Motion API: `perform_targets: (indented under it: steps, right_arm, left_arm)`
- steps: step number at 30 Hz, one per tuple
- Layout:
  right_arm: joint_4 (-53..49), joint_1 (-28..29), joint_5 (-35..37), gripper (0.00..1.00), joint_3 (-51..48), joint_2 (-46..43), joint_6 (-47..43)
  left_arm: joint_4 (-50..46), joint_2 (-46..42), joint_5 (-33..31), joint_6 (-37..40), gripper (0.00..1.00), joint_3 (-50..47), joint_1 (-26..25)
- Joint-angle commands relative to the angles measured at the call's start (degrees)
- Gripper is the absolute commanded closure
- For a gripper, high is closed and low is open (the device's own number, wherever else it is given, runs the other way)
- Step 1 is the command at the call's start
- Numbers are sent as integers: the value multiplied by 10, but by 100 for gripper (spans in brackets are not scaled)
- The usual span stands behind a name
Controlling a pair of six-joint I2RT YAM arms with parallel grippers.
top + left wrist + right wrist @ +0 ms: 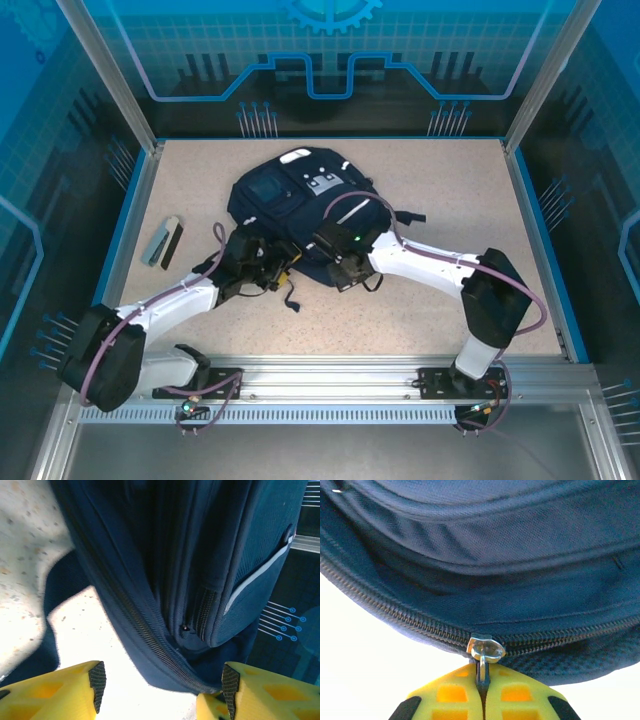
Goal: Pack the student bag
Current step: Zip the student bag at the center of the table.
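The student bag (290, 205) lies flat on the table (450, 200), about midway between the left and right edges and nearer the far edge than the near one. Its front faces up. Its long axis runs from far edge to near edge, a little askew. The top end, with the white patches (296, 156), points to the far edge, and the bottom end points to the near edge, where both arms meet it. A thin white stripe (345, 205) curves across the bag's right half, and a dark strap (406, 216) trails out on the table toward the right edge.

The right gripper (481, 696) is at the bag's near end. Its yellow fingers (452, 695) are pressed together, pinching the metal zipper pull (485, 650) that hangs from the zipper (395, 612) along the bag's lower seam. In the top view this gripper (337, 264) sits against the bag's near right part.

The left gripper (162, 685) has its fingers (97, 680) well apart with nothing between them. The bag's navy fabric (175, 555) and a line of zipper teeth (135, 622) lie just ahead of them. In the top view it (268, 270) is at the bag's near left corner.

Near the table's left edge lie two flat oblong items (164, 242), one grey and one dark, side by side and well apart from the bag.
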Motion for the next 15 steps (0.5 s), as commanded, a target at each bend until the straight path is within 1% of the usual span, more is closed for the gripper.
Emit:
perform_targets:
  steps: [1, 4, 6, 9, 13, 15]
  right_arm:
    - [62, 3, -114, 100, -6, -23, -11]
    - [80, 4, -154, 100, -1, -18, -1]
    - [82, 4, -165, 100, 3, -13, 6]
    - [58, 3, -146, 100, 13, -5, 21]
    - [-1, -4, -95, 100, 24, 4, 52]
    - [-24, -11, -87, 94, 25, 6, 66]
  left_arm:
    - [55, 22, -4, -24, 35, -13, -18]
    - [75, 40, -8, -33, 37, -15, -29]
    - [88, 49, -10, -38, 41, -19, -33]
    - [87, 54, -22, -41, 55, -26, -33]
    - [59, 55, -48, -32, 74, -27, -33]
    - [52, 56, -53, -27, 81, -27, -33]
